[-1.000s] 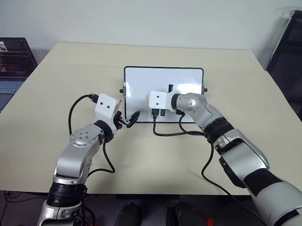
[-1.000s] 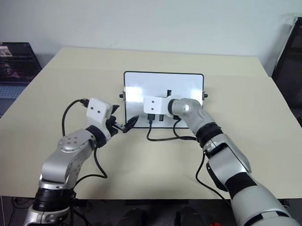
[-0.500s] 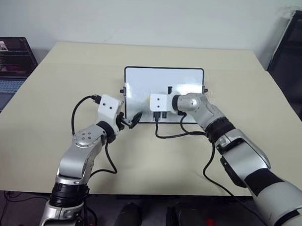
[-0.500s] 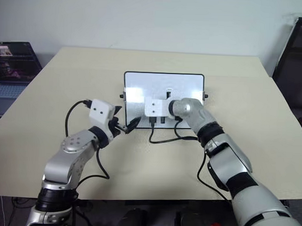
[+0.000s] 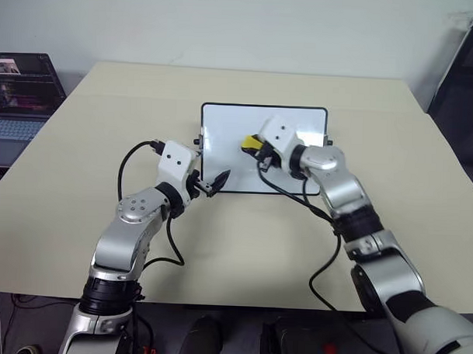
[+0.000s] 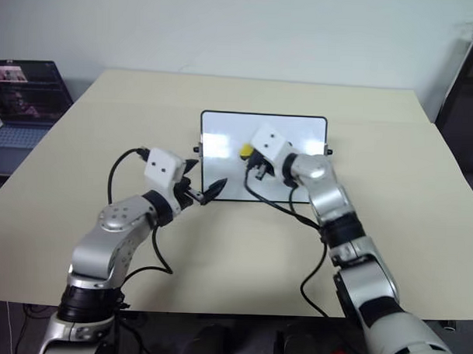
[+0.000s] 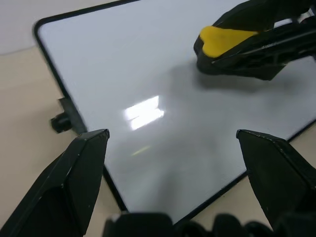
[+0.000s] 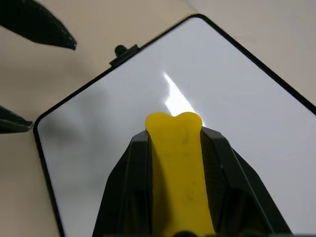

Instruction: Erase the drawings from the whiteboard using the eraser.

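Against the frames from 1 second ago, we see the right gripper (image 5: 251, 144) swung away from the lower middle of the board toward its upper middle, and its wrist rolled so that the yellow block, hidden under the hand before, now shows. The head views have also shifted a little, which is the camera moving and not the board. We judge this to be the eraser being lifted off the board after wiping.

The small oblong bright yellow eraser (image 8: 178, 168) sits pinched between the right gripper's 2 black fingers, which are clamped tight on its sides; its rounded tip pokes out past the fingertips. In the left eye view it lies at the centre of the frame, over the upper middle of the glossy white rectangular whiteboard with the thin black frame (image 5: 223, 126). In the left wrist view a soft shadow lies on the board beneath it; we cannot tell whether it touches the surface.

The left gripper (image 5: 217, 183) is spread wide, holding nothing, hovering at the board's lower left corner in the left eye view, its fingers (image 7: 79, 173) straddling that edge near a small black knob (image 7: 60, 122).

We can pick out no marker strokes on the bare white surface in any view, so we judge the erasing largely or wholly done.
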